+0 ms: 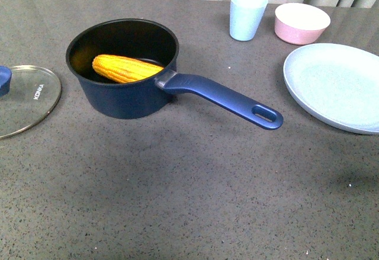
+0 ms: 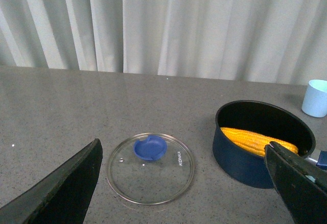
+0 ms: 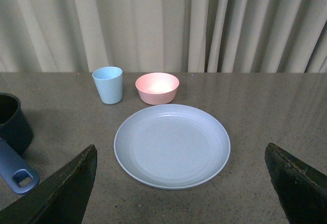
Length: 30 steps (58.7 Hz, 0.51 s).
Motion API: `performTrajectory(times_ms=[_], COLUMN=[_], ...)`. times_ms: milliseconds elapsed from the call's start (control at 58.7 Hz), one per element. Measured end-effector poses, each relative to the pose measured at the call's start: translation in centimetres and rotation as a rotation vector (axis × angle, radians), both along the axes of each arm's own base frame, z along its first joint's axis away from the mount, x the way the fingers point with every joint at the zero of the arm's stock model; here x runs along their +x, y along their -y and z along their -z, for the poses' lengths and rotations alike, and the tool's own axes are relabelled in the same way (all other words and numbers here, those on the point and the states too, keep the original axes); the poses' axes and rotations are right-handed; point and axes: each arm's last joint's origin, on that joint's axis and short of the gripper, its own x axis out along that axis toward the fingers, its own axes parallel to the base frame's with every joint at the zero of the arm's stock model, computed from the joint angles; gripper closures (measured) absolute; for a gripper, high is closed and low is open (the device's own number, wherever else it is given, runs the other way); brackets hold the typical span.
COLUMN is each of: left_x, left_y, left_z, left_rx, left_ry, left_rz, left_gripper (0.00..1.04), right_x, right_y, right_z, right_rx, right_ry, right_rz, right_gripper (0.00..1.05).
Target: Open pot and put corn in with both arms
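The navy-blue pot point(image 1: 127, 97) stands open at the left of the table's middle, its long handle point(image 1: 228, 99) pointing to the front right. The yellow-orange corn point(image 1: 125, 68) lies inside it, one end leaning on the rim. The pot point(image 2: 240, 157) and the corn point(image 2: 255, 140) also show in the left wrist view. The glass lid point(image 1: 26, 97) with its blue knob lies flat on the table left of the pot. My left gripper point(image 2: 189, 185) is open and empty, above the table before the lid point(image 2: 150, 168). My right gripper point(image 3: 181, 183) is open and empty, above the plate's near side. Neither arm shows in the front view.
A large pale-blue plate point(image 1: 337, 85) lies at the right. A light-blue cup point(image 1: 247, 15) and a pink bowl point(image 1: 301, 23) stand at the back right. In the right wrist view the plate point(image 3: 172, 145), cup point(image 3: 108, 84) and bowl point(image 3: 157, 87) show, with curtains behind the table.
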Motion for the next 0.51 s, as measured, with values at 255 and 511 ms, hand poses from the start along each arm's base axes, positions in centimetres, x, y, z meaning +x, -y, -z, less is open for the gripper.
performTrajectory(times_ms=[255,511], left_x=[0.0,0.0], left_y=[0.0,0.0], left_z=[0.0,0.0], left_rx=[0.0,0.0], left_ry=[0.0,0.0], left_rz=[0.0,0.0], left_gripper=[0.09,0.09], right_x=[0.0,0.0], right_y=[0.0,0.0], right_z=[0.0,0.0], right_rx=[0.0,0.0], right_ry=[0.0,0.0], right_rz=[0.0,0.0], right_gripper=[0.09,0.09])
